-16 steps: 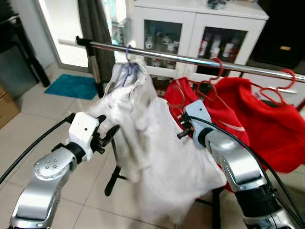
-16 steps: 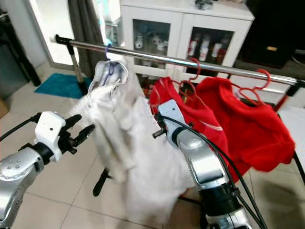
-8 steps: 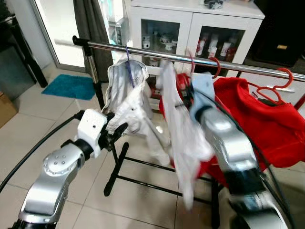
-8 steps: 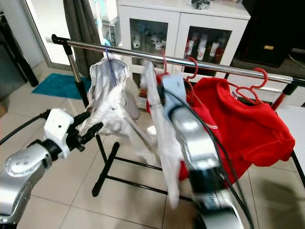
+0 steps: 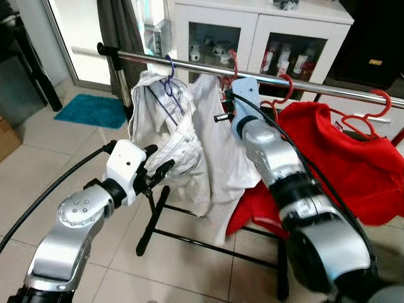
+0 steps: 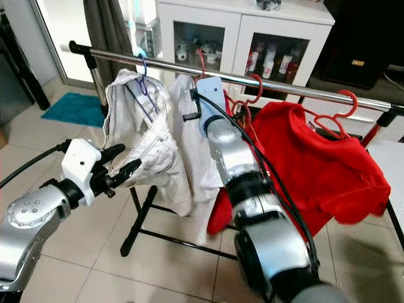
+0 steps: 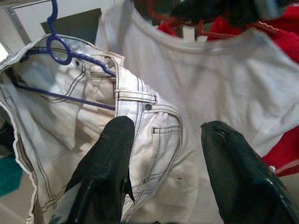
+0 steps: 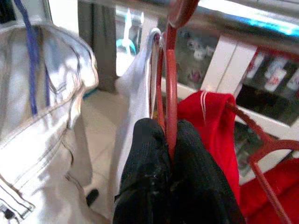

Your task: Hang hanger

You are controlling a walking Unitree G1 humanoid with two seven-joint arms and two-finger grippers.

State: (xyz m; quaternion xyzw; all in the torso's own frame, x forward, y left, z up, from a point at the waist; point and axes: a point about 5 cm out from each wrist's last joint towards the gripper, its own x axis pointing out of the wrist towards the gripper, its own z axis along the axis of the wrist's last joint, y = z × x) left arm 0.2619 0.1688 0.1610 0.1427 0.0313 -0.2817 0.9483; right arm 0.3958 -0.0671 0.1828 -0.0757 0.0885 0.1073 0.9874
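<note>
At the rail (image 5: 303,84), the right gripper (image 8: 169,154) is closed on the neck of the red hanger (image 8: 171,93), whose hook rises toward twelve o'clock from the fingers and seems already over the rail (the white shirt (image 5: 218,145) hangs below it). The left gripper (image 7: 163,158), fingers spread and empty, waits lower at eight o'clock, near the white jeans (image 5: 167,136).
</note>
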